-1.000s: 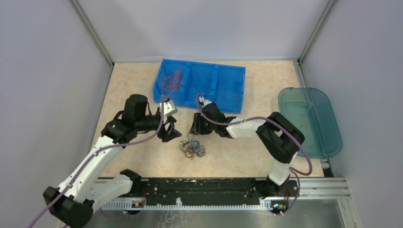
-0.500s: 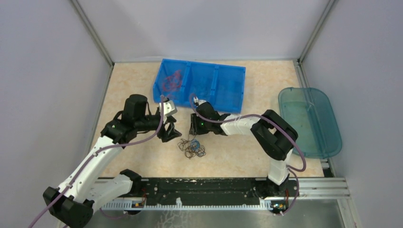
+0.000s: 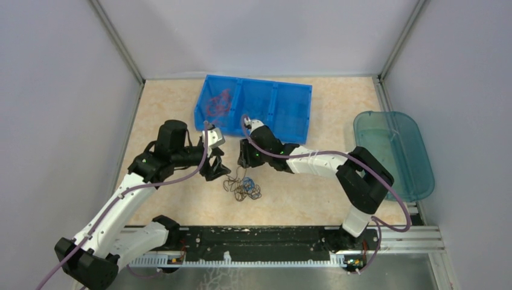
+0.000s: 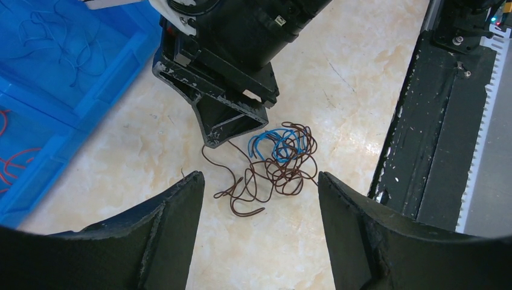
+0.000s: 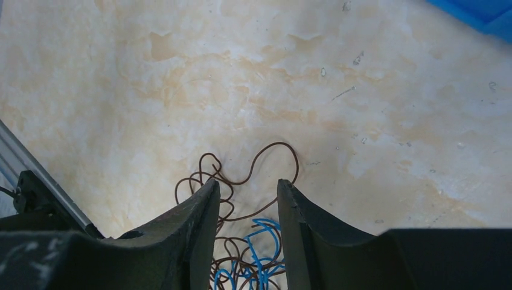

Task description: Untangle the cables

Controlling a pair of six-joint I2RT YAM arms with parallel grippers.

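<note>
The right gripper sits nearer the blue bin than a second ago. Its elbow is farther from the bin, and the cables stretch slightly toward the bin's left end.

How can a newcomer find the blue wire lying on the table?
On the near side of the blue bin, a small wire clump lies by the left pincer and the right pincer. Its blue wire curls on the side nearest the right pincer; the other strands there are dark brown.

Cables brown, blue – bin blue, table beige marbled.
</note>
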